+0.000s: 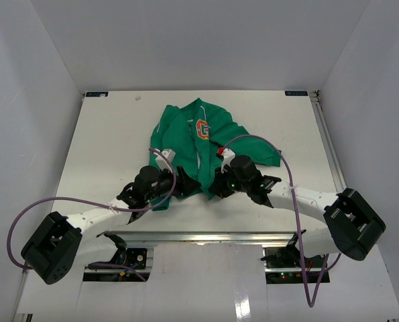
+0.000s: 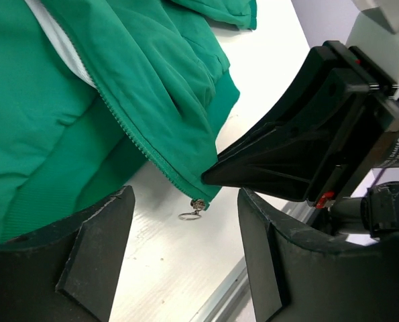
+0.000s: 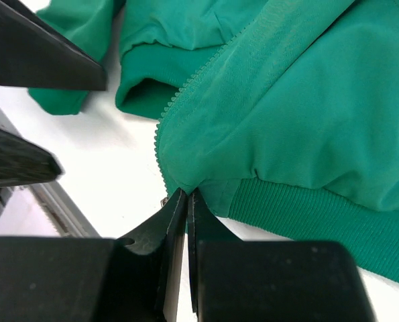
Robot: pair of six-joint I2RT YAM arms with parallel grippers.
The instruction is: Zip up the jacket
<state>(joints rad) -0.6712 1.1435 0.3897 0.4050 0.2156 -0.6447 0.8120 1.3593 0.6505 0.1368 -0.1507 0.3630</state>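
At the near hem we are finding the right gripper [image 3: 186, 199] clamped on the jacket [image 3: 286, 100] at its lower front corner, and the left gripper [image 2: 186, 196] gaping astride the zipper pull [image 2: 195, 206]. Beyond, the jacket is lying on the table [image 1: 105, 147] with its front unjoined; we are judging the whole zip run outstanding.

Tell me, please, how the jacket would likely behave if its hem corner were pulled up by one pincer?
The jacket is probably floppy: it lies in soft folds and bunches where the right pincer pinches its hem. It looks thin, so likely light, and may drag across the table. The small zipper pull sits loose and may swing.
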